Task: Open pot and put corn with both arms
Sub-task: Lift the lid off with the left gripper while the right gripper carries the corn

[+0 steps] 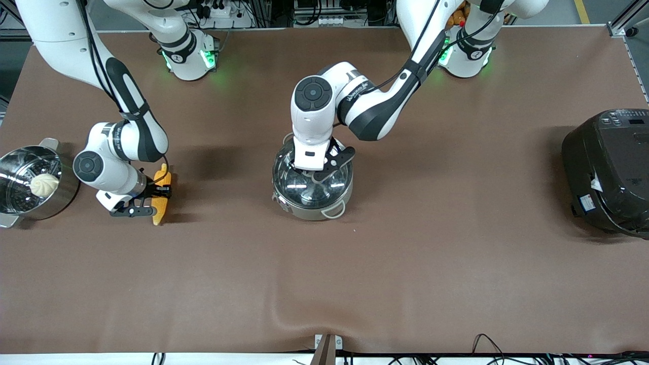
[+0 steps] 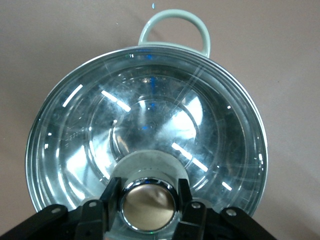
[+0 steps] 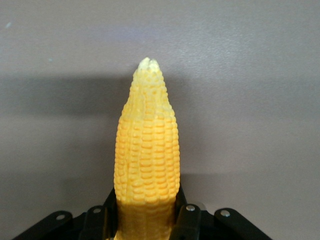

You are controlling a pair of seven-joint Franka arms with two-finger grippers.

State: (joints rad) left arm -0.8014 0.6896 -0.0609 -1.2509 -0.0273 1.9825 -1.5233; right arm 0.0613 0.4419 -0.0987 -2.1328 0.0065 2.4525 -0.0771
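Premises: robotics laboratory, not a domestic kitchen. Evidence: two white arms on green-lit bases (image 1: 190, 58) bolted to a brown-covered worktop (image 1: 324, 284); aluminium framing (image 1: 626, 23), power strips and loose cabling along its edges; cookware staged as props.

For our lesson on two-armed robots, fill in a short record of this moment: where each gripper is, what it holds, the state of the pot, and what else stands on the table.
left gripper: at the pot's lid, jaws closed on the knob
right gripper: jaws closed on the corn, toward the right arm's end of the table
pot: mid-table, lid on
corn in pot: not yet
steamer pot: beside the corn, holds a white bun
rice cooker: at the left arm's end, closed
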